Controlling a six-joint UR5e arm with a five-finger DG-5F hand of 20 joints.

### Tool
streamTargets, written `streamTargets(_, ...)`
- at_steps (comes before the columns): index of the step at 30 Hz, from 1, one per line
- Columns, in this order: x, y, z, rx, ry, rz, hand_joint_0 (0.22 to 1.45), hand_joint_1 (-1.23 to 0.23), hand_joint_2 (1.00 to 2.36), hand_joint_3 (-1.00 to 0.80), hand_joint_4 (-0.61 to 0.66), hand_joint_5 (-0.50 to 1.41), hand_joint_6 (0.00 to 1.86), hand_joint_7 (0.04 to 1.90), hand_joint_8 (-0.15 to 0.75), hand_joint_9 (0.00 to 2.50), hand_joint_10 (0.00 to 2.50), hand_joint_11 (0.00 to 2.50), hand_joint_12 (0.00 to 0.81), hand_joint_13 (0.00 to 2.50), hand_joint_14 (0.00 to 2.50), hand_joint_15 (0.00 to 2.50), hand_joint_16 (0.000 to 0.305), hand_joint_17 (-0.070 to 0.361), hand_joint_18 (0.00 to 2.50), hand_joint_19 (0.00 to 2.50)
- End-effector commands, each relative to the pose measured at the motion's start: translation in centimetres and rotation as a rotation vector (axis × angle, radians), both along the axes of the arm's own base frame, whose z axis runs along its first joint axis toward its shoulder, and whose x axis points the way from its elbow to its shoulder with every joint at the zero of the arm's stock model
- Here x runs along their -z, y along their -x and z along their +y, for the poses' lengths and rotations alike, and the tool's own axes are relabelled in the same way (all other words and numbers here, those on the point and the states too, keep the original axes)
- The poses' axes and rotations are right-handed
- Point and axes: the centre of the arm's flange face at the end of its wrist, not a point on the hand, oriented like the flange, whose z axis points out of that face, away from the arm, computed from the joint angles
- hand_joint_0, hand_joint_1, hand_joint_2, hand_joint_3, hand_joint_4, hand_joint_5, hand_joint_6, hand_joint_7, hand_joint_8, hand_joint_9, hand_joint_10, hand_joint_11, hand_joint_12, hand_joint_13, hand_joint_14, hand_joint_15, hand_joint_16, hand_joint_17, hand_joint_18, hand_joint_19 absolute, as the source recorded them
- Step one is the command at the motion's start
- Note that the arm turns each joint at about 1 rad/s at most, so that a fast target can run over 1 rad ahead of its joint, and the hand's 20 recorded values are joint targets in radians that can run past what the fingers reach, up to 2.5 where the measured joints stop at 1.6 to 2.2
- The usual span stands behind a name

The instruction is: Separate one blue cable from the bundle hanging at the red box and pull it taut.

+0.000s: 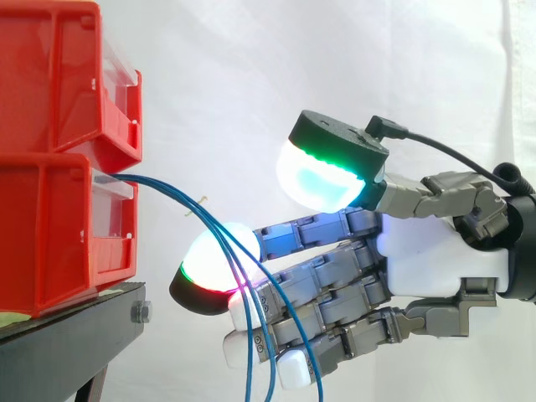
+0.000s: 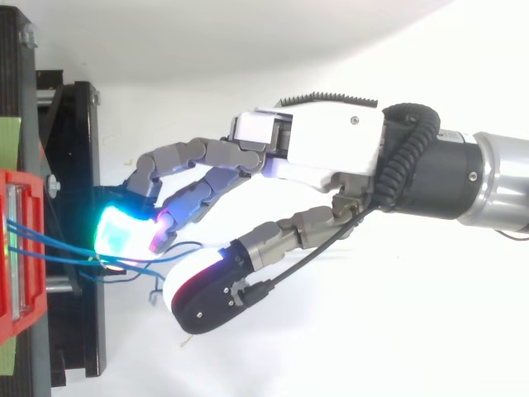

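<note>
Blue thin cables [image 1: 159,182], several strands in a loose bundle, leave the top front edge of the lower red plastic bin [image 1: 59,243]. They arc down to the right, slack, until the side view's bottom edge cuts them off. Where they start inside the bin is hidden.

On the way down the strands cross in front of the robot's hand [image 1: 435,260]. In the side view they cover parts of its grey fingers, and I cannot tell whether any strand touches them. From above, the strands run out from the bin past the cyan-glowing fingertip [image 2: 116,233] into the gap between it and the black-backed pad [image 2: 207,289], where one strand loops.

The fingers reach toward the bin with a light bend and lie close together. In the side view the black-backed pad glows green and white, well above the rest, and nothing is clamped between them. A small pale sliver [image 1: 197,207] sits at the strands, too small to make out.

A second red plastic bin [image 1: 50,75] is stacked on the lower one. Both rest on a black stand [image 1: 75,343] with a bolt [image 1: 141,312] at its corner, before a white curtain [image 1: 251,59]. A yellow-green strip [image 1: 10,319] shows under the lower bin, cut off by the left edge. Small printed marks on a white fingertip housing [image 1: 251,343] are too small to read.
</note>
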Motion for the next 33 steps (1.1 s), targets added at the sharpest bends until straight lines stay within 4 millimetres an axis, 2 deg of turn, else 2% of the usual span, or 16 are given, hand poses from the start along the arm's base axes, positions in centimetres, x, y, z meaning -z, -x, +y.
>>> streamTargets(1,-0.1,0.0,0.3,-0.007,0.001,-0.001,0.63,-0.71,1.01,-0.39,0.26,-0.13,0.5,1.03,0.275,0.76,0.01,0.35,0.257,0.69,0.01,0.26,0.025,0.057,0.62,0.38)
streamTargets(11,0.1,-0.2,0.9,-0.016,0.0,-0.007,0.6,-0.71,1.0,-0.46,0.25,-0.14,0.5,0.99,0.277,0.77,0.01,0.36,0.26,0.71,0.01,0.26,0.026,0.058,0.63,0.39)
streamTargets(12,1.6,-0.6,0.8,-0.015,-0.001,0.0,0.6,-0.71,1.0,-0.46,0.25,-0.14,0.5,0.99,0.278,0.77,0.01,0.36,0.26,0.71,0.01,0.27,0.026,0.058,0.63,0.39)
streamTargets(13,1.6,-0.9,0.7,-0.015,-0.003,-0.006,0.6,-0.71,1.0,-0.46,0.25,-0.14,0.5,0.99,0.278,0.77,0.01,0.35,0.26,0.71,0.01,0.27,0.026,0.058,0.63,0.39)
streamTargets(14,3.1,-1.4,0.6,-0.021,-0.015,-0.003,0.6,-0.71,1.0,-0.46,0.25,-0.14,0.5,0.99,0.278,0.77,0.01,0.36,0.26,0.71,0.01,0.27,0.026,0.058,0.63,0.39)
streamTargets(15,3.1,-1.7,0.7,-0.026,-0.022,-0.005,0.6,-0.71,1.0,-0.46,0.25,-0.14,0.5,0.99,0.279,0.77,0.01,0.36,0.261,0.71,0.01,0.28,0.026,0.058,0.63,0.39)
streamTargets(33,1.7,-2.2,0.1,-0.056,-0.077,0.001,0.6,-0.69,1.0,-0.44,0.25,-0.14,0.5,0.99,0.28,0.78,0.01,0.36,0.267,0.73,0.01,0.29,0.026,0.06,0.64,0.4)
